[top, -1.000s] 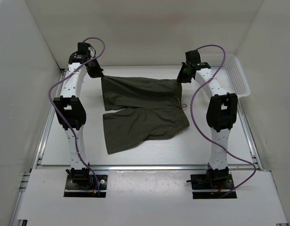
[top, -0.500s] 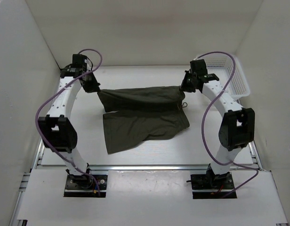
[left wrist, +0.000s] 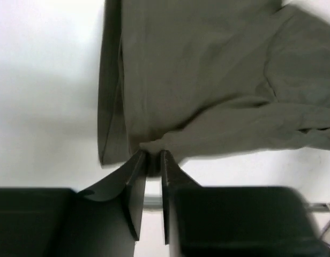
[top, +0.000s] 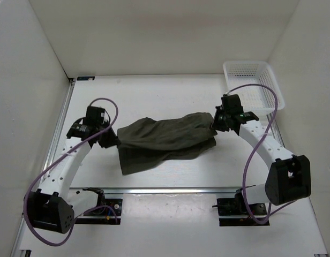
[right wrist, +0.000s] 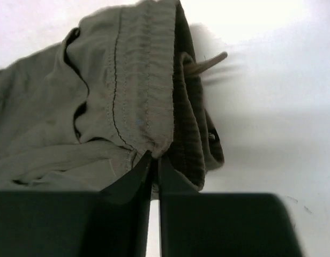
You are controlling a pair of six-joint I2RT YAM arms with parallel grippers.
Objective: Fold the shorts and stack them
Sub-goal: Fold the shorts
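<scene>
The dark olive-green shorts (top: 165,139) lie across the middle of the table, the far half drawn over the near half. My left gripper (top: 113,140) is shut on the shorts' left leg hem, seen in the left wrist view (left wrist: 152,156) with bunched fabric (left wrist: 208,91) fanning out beyond the tips. My right gripper (top: 214,122) is shut on the waistband at the right end; the right wrist view (right wrist: 154,158) shows the gathered waistband (right wrist: 143,80) and a drawstring end (right wrist: 208,61).
A white plastic basket (top: 256,83) stands at the far right corner. White walls enclose the table on three sides. A metal rail (top: 170,189) runs along the near edge of the table, by the arm bases.
Both grippers have carried the far edge of the shorts toward the near side, folding the upper half over the lower half. Both arms are now drawn back toward the near side of the table.
</scene>
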